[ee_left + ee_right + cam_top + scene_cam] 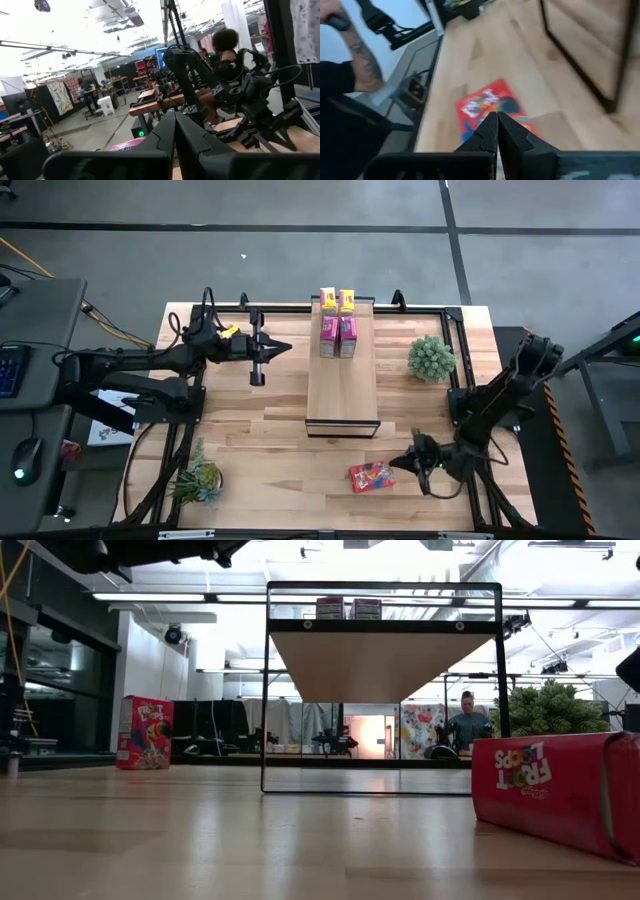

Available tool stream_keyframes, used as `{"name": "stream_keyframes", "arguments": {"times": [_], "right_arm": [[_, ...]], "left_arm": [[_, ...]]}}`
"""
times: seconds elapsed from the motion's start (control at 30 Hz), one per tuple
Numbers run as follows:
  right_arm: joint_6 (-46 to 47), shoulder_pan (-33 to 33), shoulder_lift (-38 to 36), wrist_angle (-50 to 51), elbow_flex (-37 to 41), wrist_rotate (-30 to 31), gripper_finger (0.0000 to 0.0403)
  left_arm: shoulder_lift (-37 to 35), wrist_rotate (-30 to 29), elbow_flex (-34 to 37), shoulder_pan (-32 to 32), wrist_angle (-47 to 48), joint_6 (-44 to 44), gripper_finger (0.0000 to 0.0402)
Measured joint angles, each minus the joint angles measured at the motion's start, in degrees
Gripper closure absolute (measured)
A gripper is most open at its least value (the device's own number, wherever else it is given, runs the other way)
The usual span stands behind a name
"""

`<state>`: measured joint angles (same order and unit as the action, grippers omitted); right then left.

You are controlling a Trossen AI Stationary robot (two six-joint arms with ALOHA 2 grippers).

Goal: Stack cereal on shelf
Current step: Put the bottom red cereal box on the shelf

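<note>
High view
Shelf (342, 385): long board at the table (270, 430) centre, running 12 to 6 o'clock.
Yellow boxes (338, 301): two side by side at the shelf's 12 o'clock end.
Pink boxes (338, 337): two side by side just at 6 o'clock of the yellow pair.
Red box (371, 477): lying flat on the table, at 5 o'clock of the shelf, off it.
Left end effector (284, 347): clenched, empty, at 9 o'clock of the pink boxes, apart from them.
Right end effector (398, 463): just at 3 o'clock of the red box; contact unclear.
Plants: one (431, 357) at 3 o'clock of the shelf, one (197, 480) at 7 o'clock.

Low view
Shelf (382, 660): raised on a dark frame, two boxes on top.
Red boxes: one (556, 790) lying near at 3 o'clock, another (145, 732) upright far at 9 o'clock.

Left wrist view
Left end effector (175, 122): fingers pressed together, holding nothing.

Right wrist view
Right end effector (497, 122): fingers closed together, tips over the red box (490, 107), not around it.
Person: an arm (357, 60) beyond the table edge.
</note>
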<state>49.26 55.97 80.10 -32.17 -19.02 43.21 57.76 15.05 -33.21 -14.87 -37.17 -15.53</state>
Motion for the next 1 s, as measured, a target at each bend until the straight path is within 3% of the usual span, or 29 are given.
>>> {"name": "stream_keyframes", "arguments": {"times": [0.13,0.27,0.5,1.0], "right_arm": [[-2.76,-0.6,3.54,-1.64,-3.59,-3.27,0.0403],[-5.54,1.31,7.02,0.83,-7.15,-1.33,0.0403],[8.97,2.95,9.2,12.76,-7.43,1.3,0.0403],[10.27,3.31,9.49,14.46,-7.44,-1.62,0.0403]], "left_arm": [[0.0,0.0,0.0,0.06,0.02,-0.04,0.0402],[0.0,0.0,0.0,0.06,0.07,0.9,0.0402],[0.0,0.0,0.0,0.06,0.16,1.65,0.0401],[0.0,-0.25,0.0,0.04,0.0,-0.01,0.0402]]}}
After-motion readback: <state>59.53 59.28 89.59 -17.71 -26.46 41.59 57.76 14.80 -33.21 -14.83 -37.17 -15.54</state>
